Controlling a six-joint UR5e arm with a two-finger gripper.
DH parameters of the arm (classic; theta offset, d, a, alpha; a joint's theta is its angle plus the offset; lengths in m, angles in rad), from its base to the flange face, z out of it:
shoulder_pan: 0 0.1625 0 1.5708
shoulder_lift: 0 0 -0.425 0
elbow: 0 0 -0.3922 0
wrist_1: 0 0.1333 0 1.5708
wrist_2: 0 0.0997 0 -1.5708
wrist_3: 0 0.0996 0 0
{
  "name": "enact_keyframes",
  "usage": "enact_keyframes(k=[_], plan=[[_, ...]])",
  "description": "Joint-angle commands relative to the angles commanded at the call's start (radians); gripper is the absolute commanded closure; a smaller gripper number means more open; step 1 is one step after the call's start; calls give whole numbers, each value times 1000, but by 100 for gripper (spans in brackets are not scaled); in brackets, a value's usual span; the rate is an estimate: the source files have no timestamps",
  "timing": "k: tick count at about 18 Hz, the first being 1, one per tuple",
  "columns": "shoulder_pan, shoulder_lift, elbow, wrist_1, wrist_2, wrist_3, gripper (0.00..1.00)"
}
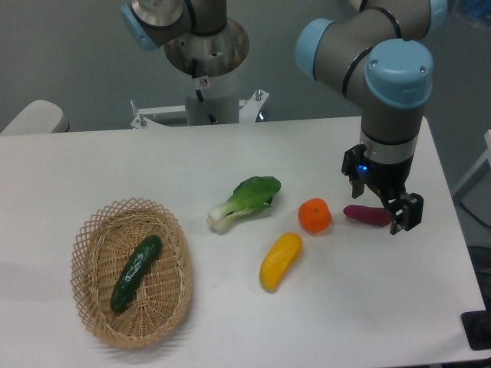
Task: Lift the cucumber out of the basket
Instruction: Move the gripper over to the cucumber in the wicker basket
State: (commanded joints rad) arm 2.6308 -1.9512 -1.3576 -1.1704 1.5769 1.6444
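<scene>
Crossing from the far right, my hand [381, 205], fingers apart and empty, could clip the basket [95, 234] rim reaching the cucumber [136, 273] lying diagonally inside, or snag weave.

cucumber [136, 273] lying in basket [90, 230], claw [383, 206] open above purple vegetable [367, 215]

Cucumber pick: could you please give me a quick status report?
Gripper open, empty, hanging over purple vegetable at far right. Cucumber lying in basket, untouched. Nothing on top of it.
</scene>
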Motion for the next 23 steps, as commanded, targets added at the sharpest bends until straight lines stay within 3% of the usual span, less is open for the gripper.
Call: enact_keyframes(k=[5,10,16,23], plan=[[-52,3,-21,0,3,-24,0],[-135,49,-112,40,2,-200,0],[-328,60,-146,44,5,-771,0],[-465,28,-209,48,-8,-1193,0]])
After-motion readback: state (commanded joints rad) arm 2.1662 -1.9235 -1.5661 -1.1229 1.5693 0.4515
